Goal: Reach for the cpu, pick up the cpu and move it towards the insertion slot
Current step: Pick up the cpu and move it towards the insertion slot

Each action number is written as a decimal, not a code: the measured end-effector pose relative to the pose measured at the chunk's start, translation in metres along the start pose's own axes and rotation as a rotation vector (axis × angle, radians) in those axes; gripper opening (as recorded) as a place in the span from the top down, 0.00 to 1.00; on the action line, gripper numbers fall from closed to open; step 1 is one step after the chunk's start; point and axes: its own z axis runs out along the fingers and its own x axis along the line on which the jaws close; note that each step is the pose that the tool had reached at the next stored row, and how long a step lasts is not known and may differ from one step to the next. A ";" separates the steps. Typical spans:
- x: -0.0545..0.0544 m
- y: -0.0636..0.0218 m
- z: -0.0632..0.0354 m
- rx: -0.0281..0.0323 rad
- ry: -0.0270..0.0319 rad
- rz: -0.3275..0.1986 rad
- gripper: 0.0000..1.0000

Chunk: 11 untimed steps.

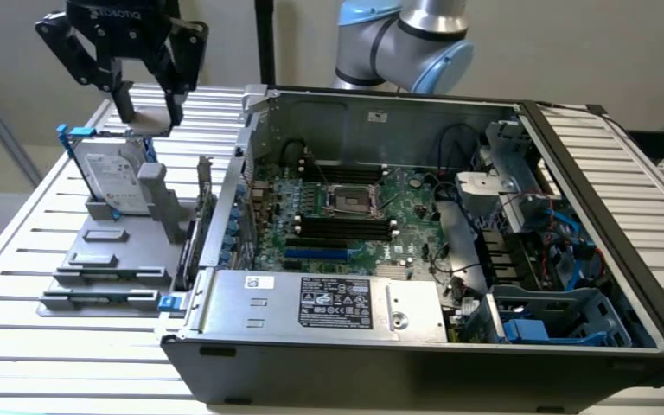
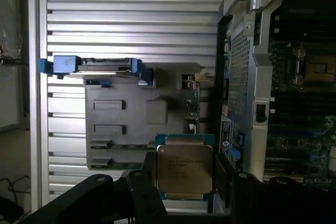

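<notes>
Holding the cpu (image 2: pixel 185 167) edge-on between partly open fingers, the gripper (image 1: pixel 148 111) hangs at 10 o'clock from the insertion slot (image 1: pixel 349 201). Risk: a thin edge grip may slip, or strike the case wall (image 1: pixel 243 164).

Air around me above the hard drive (image 1: pixel 117 177) is free. The computer case wall (image 1: pixel 239 164) stands between me and the socket (image 1: pixel 352 201), whose top lies uncovered.

Slatted metal table (image 1: pixel 32 259) under even light, plain pale wall (image 1: pixel 609 43) behind, grey floor.
</notes>
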 end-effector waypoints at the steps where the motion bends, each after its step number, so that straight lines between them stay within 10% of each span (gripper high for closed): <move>1: -0.005 0.0000 -0.0009 -0.0014 0.0000 0.000 0.46; 11: -0.050 -0.0007 -0.0074 -0.0210 -0.0002 0.000 0.46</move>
